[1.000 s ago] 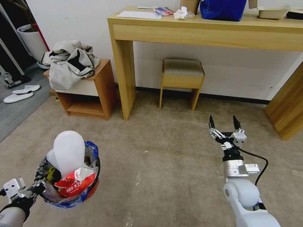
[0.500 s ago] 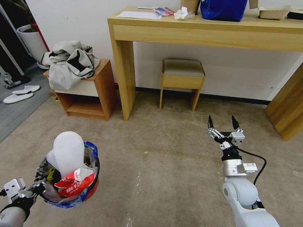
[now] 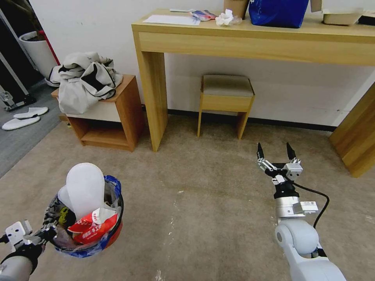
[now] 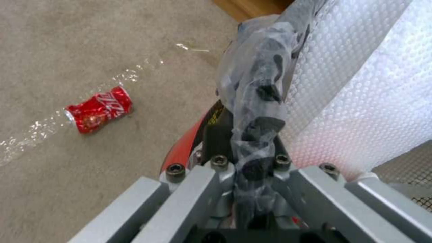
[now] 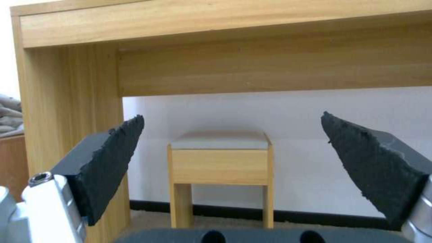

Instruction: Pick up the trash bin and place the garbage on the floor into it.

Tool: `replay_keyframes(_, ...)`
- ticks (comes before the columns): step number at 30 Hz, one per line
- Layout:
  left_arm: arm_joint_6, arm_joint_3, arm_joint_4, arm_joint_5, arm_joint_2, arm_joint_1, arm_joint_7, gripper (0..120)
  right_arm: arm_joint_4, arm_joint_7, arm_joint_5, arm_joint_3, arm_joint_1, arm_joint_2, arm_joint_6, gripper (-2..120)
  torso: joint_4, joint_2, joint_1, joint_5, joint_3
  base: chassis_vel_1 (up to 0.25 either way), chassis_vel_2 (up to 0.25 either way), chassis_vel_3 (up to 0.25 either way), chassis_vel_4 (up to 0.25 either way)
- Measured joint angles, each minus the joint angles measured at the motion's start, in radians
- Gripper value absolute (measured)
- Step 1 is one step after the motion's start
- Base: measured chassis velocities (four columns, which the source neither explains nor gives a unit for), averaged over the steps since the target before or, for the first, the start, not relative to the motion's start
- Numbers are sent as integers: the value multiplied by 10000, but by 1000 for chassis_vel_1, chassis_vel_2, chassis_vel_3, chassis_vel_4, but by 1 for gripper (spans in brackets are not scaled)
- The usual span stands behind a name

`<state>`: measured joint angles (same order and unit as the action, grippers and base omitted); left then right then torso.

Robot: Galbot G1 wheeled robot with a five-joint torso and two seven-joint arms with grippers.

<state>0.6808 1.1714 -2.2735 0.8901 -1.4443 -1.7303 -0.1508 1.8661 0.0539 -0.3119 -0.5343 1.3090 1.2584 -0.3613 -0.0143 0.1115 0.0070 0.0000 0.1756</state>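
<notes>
- The trash bin (image 3: 88, 230), a small round red bucket lined with a clear plastic bag, hung above the floor (image 3: 211, 218) at the robot's lower left, held at its near rim.
- The left end effector (image 3: 42, 233) was clamped on that rim; in the left wrist view its fingers (image 4: 259, 152) pinched the bag-wrapped edge of the bin (image 4: 189, 141).
- A white slipper (image 3: 85, 189) stood upright in the bin, rising well above the rim, its dimpled sole close beside the left wrist camera (image 4: 360, 84).
- A red wrapper (image 3: 93, 228) with white lettering lay against the foot of the slipper, on top of the other litter in the bin.
- A crushed red can (image 4: 99, 109) lay on its side on the beige carpet (image 4: 67, 50), beside a worn tape line, near the bin but apart from it.
- The right end effector (image 3: 274, 150) hovered over bare carpet at the robot's right, its black fingers (image 5: 108, 162) spread wide apart with nothing between them.
- Beyond it, a small wooden stool (image 3: 225, 99) stood under the wooden desk (image 3: 250, 39), against the white wall.
- On the desk lay a sheet of paper (image 3: 172, 18), a crumpled white tissue (image 3: 224, 17) and a blue bag (image 3: 277, 11).
- To the left of the desk, a low wooden side table (image 3: 111, 117) carried a heap of grey clothing (image 3: 84, 80).
- Further left, a pair of white slippers (image 3: 23, 117) lay on the grey flooring, near a tall white bin (image 3: 37, 50).
</notes>
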Motion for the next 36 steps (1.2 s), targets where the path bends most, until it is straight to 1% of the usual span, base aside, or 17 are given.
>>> replay_keyframes(19, -6, -3, 73, -14, 17, 37, 13, 0, -66, -3, 37, 56, -44, 16, -14, 100, 0, -1, 1, 0, 0, -39, 40, 46, -43)
replay_keyframes(36, -20, -2, 304, -13, 70, 171, 22, 0, -290, -4, 118, 189, -280, 78, -34, 100, 0, -1, 0, 1, 0, -53, 61, 52, -58)
